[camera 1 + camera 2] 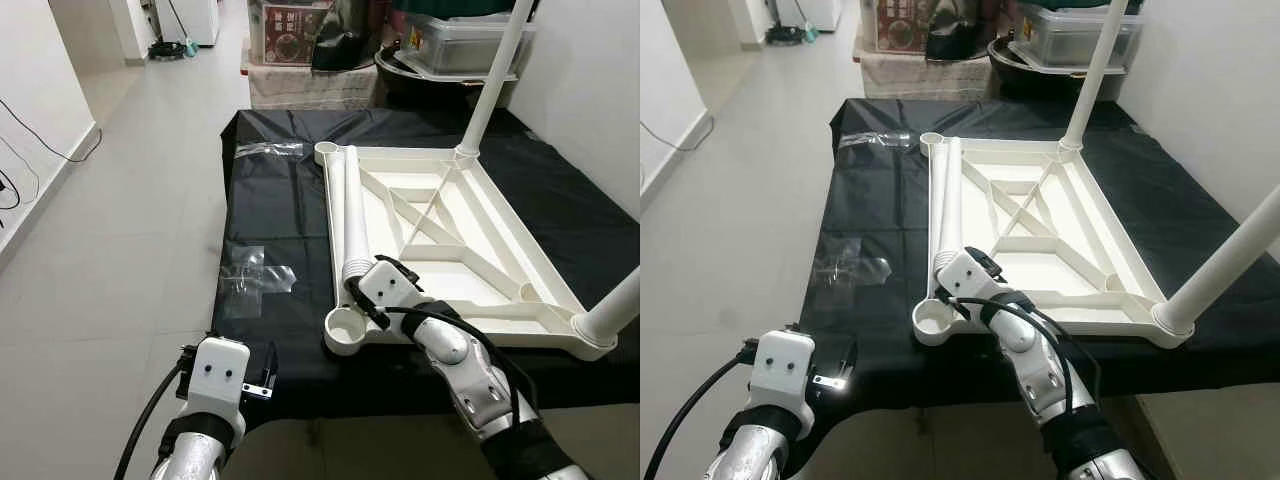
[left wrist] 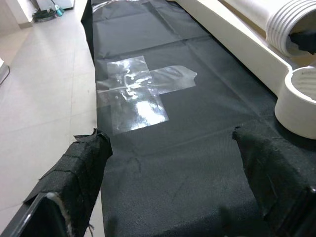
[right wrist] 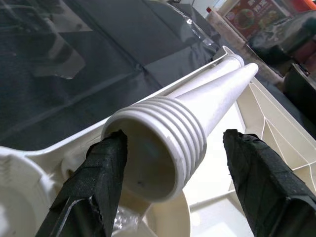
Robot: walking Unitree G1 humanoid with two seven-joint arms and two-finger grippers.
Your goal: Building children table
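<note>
We are reaching our right gripper (image 3: 168,182), fingers spread, around a loose threaded leg (image 3: 197,118) lying between them on the tabletop (image 1: 470,250); two legs stand fitted, sockets remain. Left gripper (image 2: 182,182) is hanging released.

A lived-in home, not a workshop

Pale floor tiles (image 1: 130,250) run to a white wall (image 1: 30,80) with a trailing cable (image 1: 40,135); at the back, lidded storage boxes (image 1: 460,40) — and a low bed-like platform under a black sheet (image 1: 270,210) — serve as the workplace.
</note>
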